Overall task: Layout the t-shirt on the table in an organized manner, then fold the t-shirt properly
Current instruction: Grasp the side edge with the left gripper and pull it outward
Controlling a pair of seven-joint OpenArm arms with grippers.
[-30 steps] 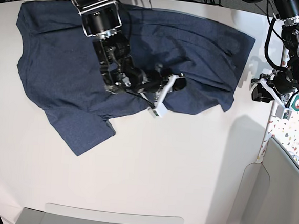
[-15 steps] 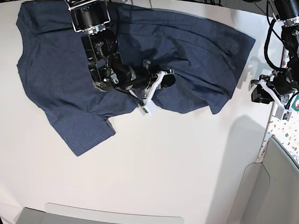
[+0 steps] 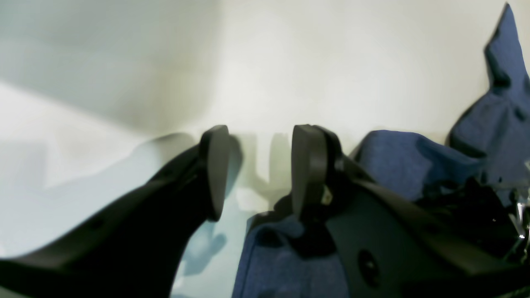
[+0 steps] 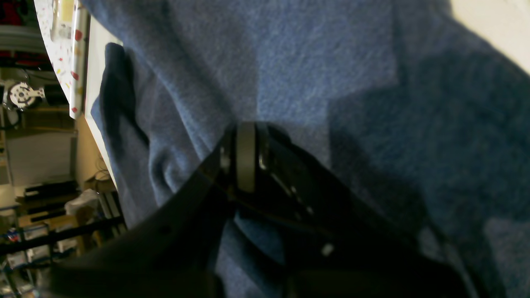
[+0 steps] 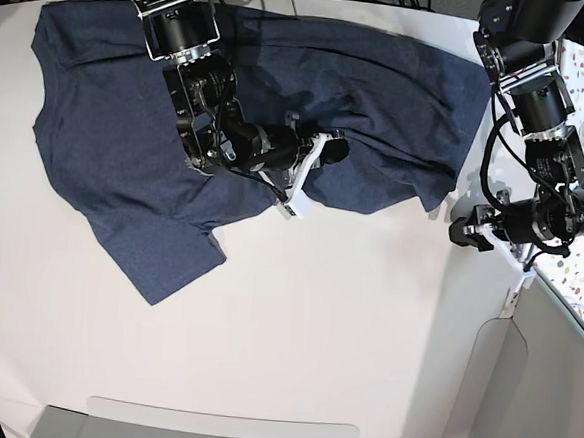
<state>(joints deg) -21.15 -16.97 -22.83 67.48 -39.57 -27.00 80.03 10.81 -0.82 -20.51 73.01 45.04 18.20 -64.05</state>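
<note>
Even overhead light is brightening the plain white matte counter (image 5: 313, 351), with soft shadows falling beside the dark heathered navy cotton t-shirt (image 5: 106, 156). Both wrist views are blurring; black fingers (image 3: 217, 165) nearest the lens are losing focus.

We find no text, label, brand, number or sign that we can read in any of the current views. The t-shirt (image 5: 107, 146) shows us only plain dark blue fabric, with no lettering on the face turned up in the base view or in either wrist view. The shelves in the blurred background of the right wrist view hold small boxes, but anything printed on them is too small and soft for us to make out.
</note>
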